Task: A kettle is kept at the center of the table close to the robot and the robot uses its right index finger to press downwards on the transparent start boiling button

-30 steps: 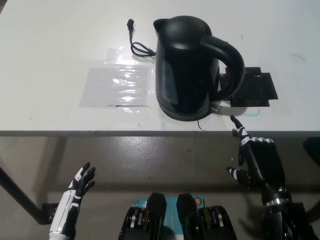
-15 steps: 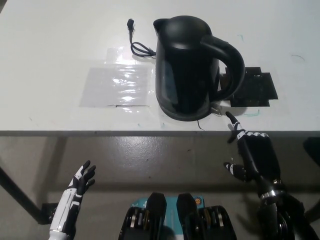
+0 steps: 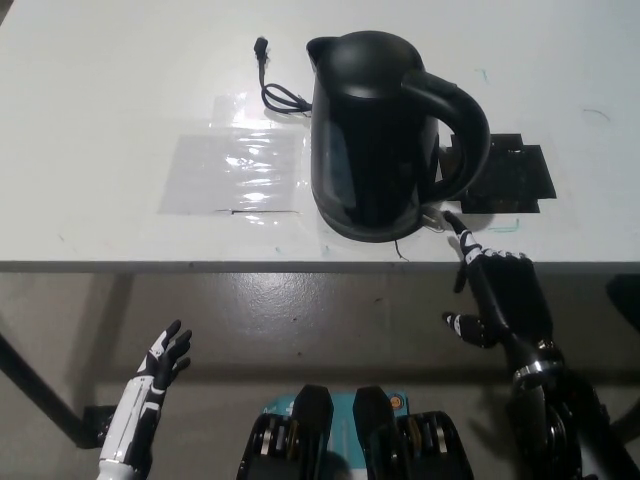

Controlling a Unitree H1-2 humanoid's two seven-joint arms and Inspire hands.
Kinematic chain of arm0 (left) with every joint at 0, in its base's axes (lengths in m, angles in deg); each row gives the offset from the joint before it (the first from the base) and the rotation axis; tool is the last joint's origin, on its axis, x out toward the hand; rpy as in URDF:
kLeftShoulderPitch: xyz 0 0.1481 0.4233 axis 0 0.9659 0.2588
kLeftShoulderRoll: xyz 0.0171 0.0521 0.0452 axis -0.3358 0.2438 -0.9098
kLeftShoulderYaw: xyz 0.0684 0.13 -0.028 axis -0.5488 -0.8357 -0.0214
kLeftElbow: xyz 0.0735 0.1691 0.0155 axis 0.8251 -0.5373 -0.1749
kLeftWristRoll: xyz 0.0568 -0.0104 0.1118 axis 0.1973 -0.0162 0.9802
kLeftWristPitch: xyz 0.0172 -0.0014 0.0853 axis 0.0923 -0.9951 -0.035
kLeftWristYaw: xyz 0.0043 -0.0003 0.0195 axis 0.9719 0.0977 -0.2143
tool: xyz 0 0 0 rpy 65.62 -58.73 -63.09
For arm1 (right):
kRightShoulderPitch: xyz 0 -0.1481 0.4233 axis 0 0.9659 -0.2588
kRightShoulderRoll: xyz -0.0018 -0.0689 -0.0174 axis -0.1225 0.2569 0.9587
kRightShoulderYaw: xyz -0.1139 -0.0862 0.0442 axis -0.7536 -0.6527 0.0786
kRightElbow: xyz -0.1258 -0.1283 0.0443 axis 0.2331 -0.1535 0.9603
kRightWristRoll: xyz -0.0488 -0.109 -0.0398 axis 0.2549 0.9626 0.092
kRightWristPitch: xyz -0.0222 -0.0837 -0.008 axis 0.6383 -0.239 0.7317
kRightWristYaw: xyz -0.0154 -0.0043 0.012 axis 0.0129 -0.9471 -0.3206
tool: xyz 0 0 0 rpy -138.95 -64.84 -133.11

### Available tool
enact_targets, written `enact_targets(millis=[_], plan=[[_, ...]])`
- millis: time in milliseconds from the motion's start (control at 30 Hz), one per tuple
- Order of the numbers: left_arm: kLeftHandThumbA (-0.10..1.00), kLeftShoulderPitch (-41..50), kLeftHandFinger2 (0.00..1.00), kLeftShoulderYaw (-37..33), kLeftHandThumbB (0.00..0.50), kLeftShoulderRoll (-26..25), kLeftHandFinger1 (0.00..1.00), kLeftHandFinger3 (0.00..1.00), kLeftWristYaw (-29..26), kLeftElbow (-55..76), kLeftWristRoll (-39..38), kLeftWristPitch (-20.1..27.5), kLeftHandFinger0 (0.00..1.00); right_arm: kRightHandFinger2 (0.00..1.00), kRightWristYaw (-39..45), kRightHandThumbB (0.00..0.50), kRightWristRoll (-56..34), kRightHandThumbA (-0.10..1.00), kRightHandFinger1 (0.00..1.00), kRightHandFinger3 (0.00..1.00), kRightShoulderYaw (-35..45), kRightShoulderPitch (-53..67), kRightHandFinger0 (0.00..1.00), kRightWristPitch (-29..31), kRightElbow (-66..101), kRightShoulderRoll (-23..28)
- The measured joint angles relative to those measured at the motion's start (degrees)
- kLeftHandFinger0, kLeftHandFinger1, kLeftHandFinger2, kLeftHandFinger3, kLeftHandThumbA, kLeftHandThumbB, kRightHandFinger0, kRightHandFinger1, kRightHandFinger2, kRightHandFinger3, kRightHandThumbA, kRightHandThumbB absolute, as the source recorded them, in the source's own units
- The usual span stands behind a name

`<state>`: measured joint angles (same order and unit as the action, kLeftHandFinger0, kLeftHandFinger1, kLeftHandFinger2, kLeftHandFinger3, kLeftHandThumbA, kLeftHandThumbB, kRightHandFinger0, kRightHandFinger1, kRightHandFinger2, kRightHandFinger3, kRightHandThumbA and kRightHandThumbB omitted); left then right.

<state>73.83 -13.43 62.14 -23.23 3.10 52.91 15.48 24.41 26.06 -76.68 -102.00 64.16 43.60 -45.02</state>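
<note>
Our black kettle point(image 3: 378, 135) stands on the white table point(image 3: 100, 120), near the middle of the front edge. Its handle point(image 3: 462, 130) sticks out toward the right edge. The see-through start button point(image 3: 432, 216) sits low down at the foot of that handle, close to the front edge.

Our right hand point(image 3: 497, 293) comes up from below the front edge. One finger points out, and its tip point(image 3: 451, 219) is right beside the button, maybe just touching it. We cannot tell for sure. The other fingers look curled in, and the hand holds nothing.

The button lies up and a little to the left of the hand, right at the tip of the pointing finger. The finger's long line runs from the hand straight toward the foot of the handle. So we think the next move is a small push down, not a reach.

Our white left hand point(image 3: 160, 368) rests below the front edge, near the left corner, with its fingers spread and nothing in it. It is far from the kettle. The right hand is much nearer to the button.
</note>
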Motion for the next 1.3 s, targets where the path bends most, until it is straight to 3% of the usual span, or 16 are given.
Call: enact_targets(millis=[100,167,333,533,633,900,1067,1300], plan=[[1.0,-0.07,1.0,-0.01,0.178,-0.04,1.0,1.0,0.0,0.08,0.04,0.0,1.0,0.24,1.46,0.197,-0.4,1.0,0.17,1.0,0.0,-0.34,0.0,-0.51,0.05,0.02],[0.99,-0.15,1.0,0.0,0.171,-0.13,1.0,1.0,0.02,0.08,0.06,-0.01,1.0,0.32,2.65,0.18,-0.83,1.0,0.25,1.0,0.01,-0.5,0.03,-0.82,0.18,0.06],[0.99,-0.16,1.0,-0.01,0.173,-0.17,1.0,1.0,0.04,0.13,0.07,-0.01,1.0,0.34,5.93,0.215,-2.27,1.0,0.27,1.0,0.07,-0.58,0.05,-1.74,0.8,0.25],[0.98,-0.18,1.0,-0.03,0.164,-0.18,1.0,1.0,0.06,0.12,0.18,0.0,1.0,0.26,8.37,0.258,-3.33,1.0,0.16,1.0,0.15,-0.98,0.0,-2.86,1.55,0.33],[0.99,-0.23,1.0,-0.03,0.183,-0.19,1.0,1.0,0.06,0.13,0.19,0.0,1.0,0.23,8.93,0.28,-3.51,1.0,0.13,1.0,0.15,-1.51,0.0,-3.43,1.55,0.33],[0.98,-0.26,1.0,-0.01,0.182,-0.44,1.0,1.0,0.06,0.13,0.5,-0.01,1.0,0.1,9.92,0.288,-3.92,1.0,0.0,1.0,0.14,-2.37,0.0,-4.43,1.67,0.33],[0.95,-0.27,1.0,-0.02,0.187,-0.43,1.0,1.0,0.07,0.13,0.52,-0.02,1.0,0.01,9.95,0.288,-4.06,1.0,0.0,1.0,0.14,-2.54,0.0,-4.7,1.67,0.33],[0.95,-0.3,1.0,-0.02,0.205,-0.42,1.0,1.0,0.2,0.14,0.19,-0.04,1.0,0.01,9.96,0.288,-4.24,1.0,0.0,1.0,0.14,-2.73,0.0,-5.01,1.55,0.33]])
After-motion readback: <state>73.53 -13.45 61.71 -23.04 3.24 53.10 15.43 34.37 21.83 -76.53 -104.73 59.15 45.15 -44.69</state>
